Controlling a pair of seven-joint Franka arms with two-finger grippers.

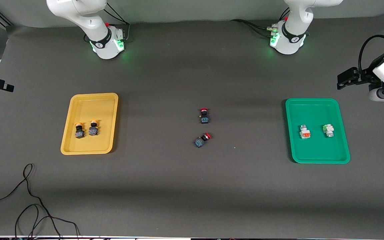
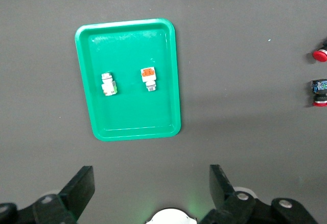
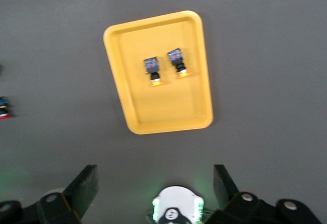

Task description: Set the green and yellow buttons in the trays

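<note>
The yellow tray point(image 1: 93, 96) point(image 3: 168, 106) lies toward the right arm's end of the table, with two dark buttons with yellow-orange caps point(image 1: 79, 130) point(image 1: 93, 128) point(image 3: 152, 70) point(image 3: 178, 63) in it. Toward the left arm's end, the green tray point(image 1: 315, 146) point(image 2: 133, 111) holds a whitish orange-accented button point(image 1: 305, 132) point(image 2: 148, 79) and a whitish green-accented one point(image 1: 328, 130) point(image 2: 108, 84). My left gripper point(image 2: 152, 183) hangs open and empty high over the table by its own base. The right gripper point(image 3: 155, 183) is also open and empty, high above its base. Both grippers show in the front view.
Two dark buttons with red caps point(image 1: 204, 116) point(image 1: 202, 140) lie on the table between the trays. Loose black cables point(image 1: 28, 200) trail near the front edge at the right arm's end. The black-and-white device point(image 1: 378, 80) at the left arm's end is my left gripper.
</note>
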